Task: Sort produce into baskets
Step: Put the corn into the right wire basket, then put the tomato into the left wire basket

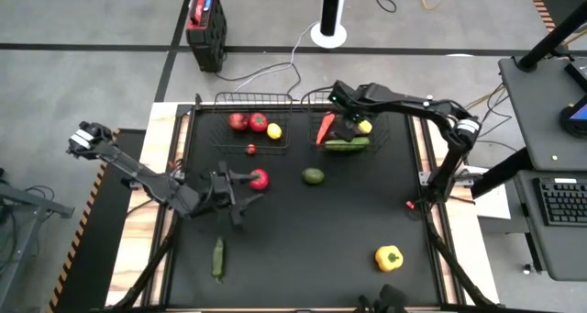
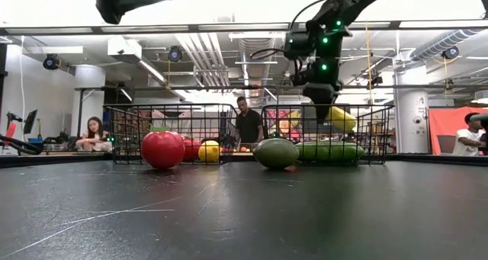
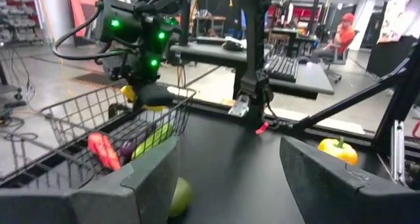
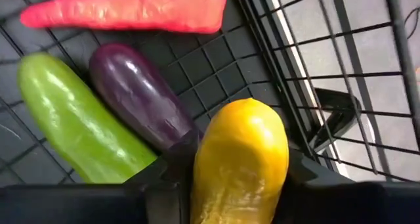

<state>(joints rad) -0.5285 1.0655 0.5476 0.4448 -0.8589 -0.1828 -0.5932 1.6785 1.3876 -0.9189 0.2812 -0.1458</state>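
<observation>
On the left, the left gripper is hanging high over the black table with its fingers spread and nothing between them, just beside a red tomato that is sitting loose on the mat. Near the front left edge a green cucumber is lying alone, well apart from everything else.

At the far edge, the left basket is holding two red fruits side by side and a yellow lemon to their right. A small red piece is lying near this basket's front rim; I cannot tell whether it is inside or just outside the wire.

Around the middle, an avocado is resting on open mat, in front of the gap between the two baskets.

Just to the right of the left basket, the right basket is holding an orange carrot, a purple eggplant and a light green cucumber, lying close together on the mesh floor. The right gripper is hovering above this basket, clenched around a yellow squash, which is hanging over the vegetables, close to the basket's side wall.

Toward the near right corner, a yellow pepper is sitting by itself, with broad bare mat between it and the baskets.
</observation>
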